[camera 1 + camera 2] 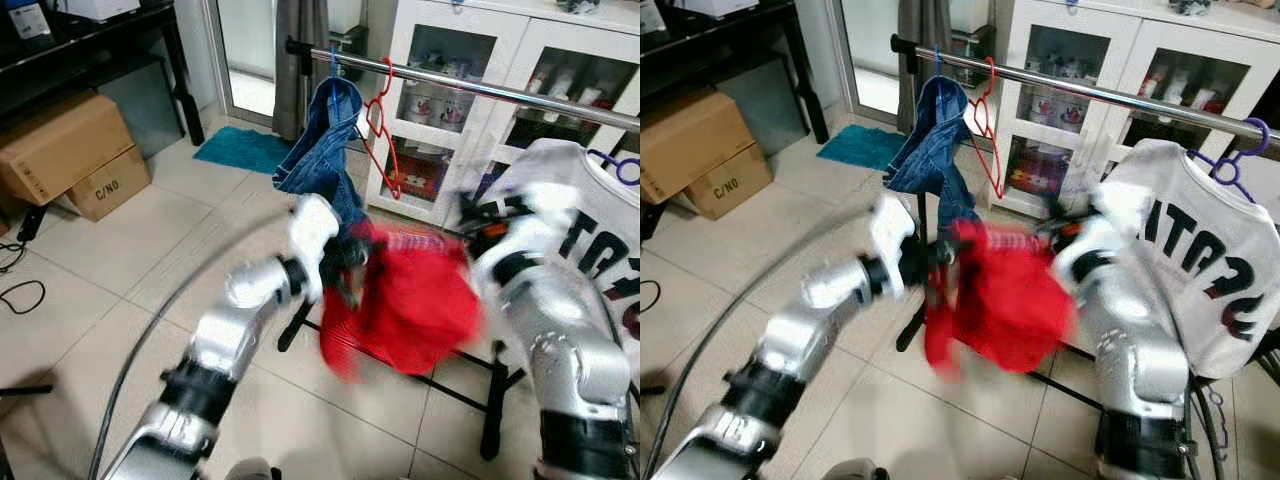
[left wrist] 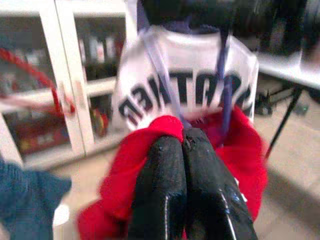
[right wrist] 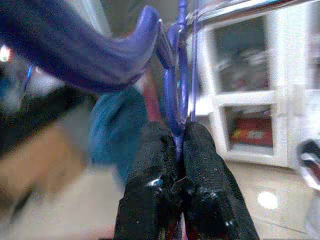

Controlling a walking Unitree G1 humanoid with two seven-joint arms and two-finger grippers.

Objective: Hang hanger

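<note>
A red garment (image 1: 410, 305) hangs between my two grippers, below the metal rail (image 1: 480, 88) of a clothes rack. My left gripper (image 1: 345, 275) is at the garment's left edge, and in the left wrist view the left gripper (image 2: 182, 137) is shut on the red cloth (image 2: 165, 122). My right gripper (image 1: 470, 235) is at the garment's upper right. In the right wrist view the right gripper (image 3: 180, 132) is shut on a purple hanger (image 3: 172, 85). The arms and the garment are blurred.
On the rail hang blue jeans (image 1: 325, 140), a bare red hanger (image 1: 383, 125) and a white jersey (image 1: 590, 230) on a purple hanger (image 1: 1235, 160). A white glass-door cabinet (image 1: 450, 60) stands behind. Cardboard boxes (image 1: 60, 145) and a teal mat (image 1: 240, 150) lie to the left. The rack's black foot (image 1: 495, 400) rests on the tiles.
</note>
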